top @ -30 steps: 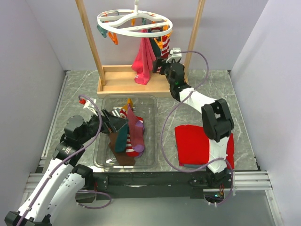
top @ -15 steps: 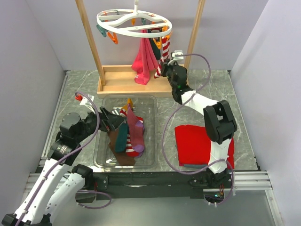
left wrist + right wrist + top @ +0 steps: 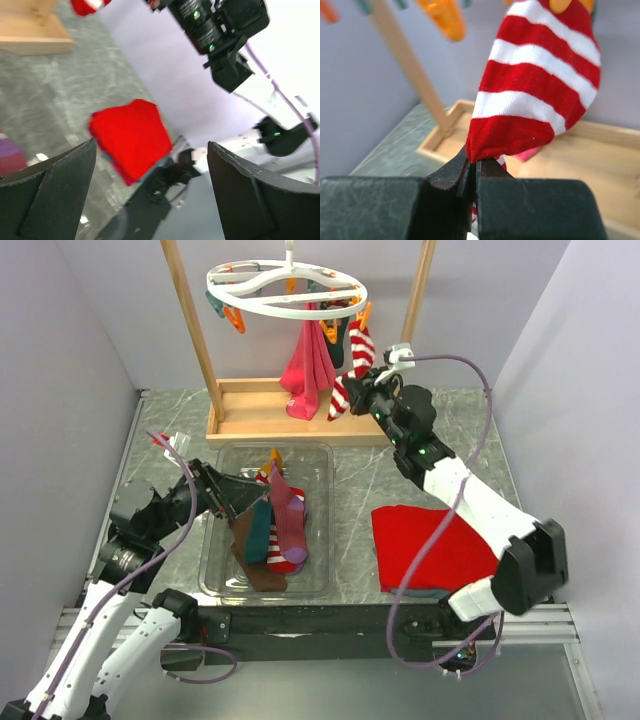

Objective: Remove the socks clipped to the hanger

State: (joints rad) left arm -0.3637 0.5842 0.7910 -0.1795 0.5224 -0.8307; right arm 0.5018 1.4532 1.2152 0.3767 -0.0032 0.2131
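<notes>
If the peg holds firm: the red-and-white striped sock point(image 3: 535, 100) stretches rather than slipping free. A hard pull then looks likely to swing the white hanger ring point(image 3: 285, 285) or rock the wooden frame point(image 3: 270, 425) under it.
Slip risk: the right gripper point(image 3: 472, 165) has only a middle fold of the sock. That's a thin bite, and the fabric may slide out before the peg lets go.
Right jaws: pressed together, clamped on the middle of the striped sock.
Sock against jaws: the middle sits pinched between the fingertips. The striped body rises up and away from them to an orange peg point(image 3: 570, 5) at the top edge of the wrist view.
Sock in the scene: it hangs from the right side of the ring, above the frame's base, just beside the pink cloth point(image 3: 308, 365).
Neighbour hazard: a sideways tug could brush or drag that pink cloth, which isn't part of the job.
Left jaws: the left gripper point(image 3: 151, 150) is spread wide with nothing between the fingers, sitting at the left side of the clear bin point(image 3: 322, 452).
Bin: several loose socks point(image 3: 275, 530) lie inside, well apart from the hanger.
Right of the bin: a red folded cloth point(image 3: 420, 545) lies flat on the table.
</notes>
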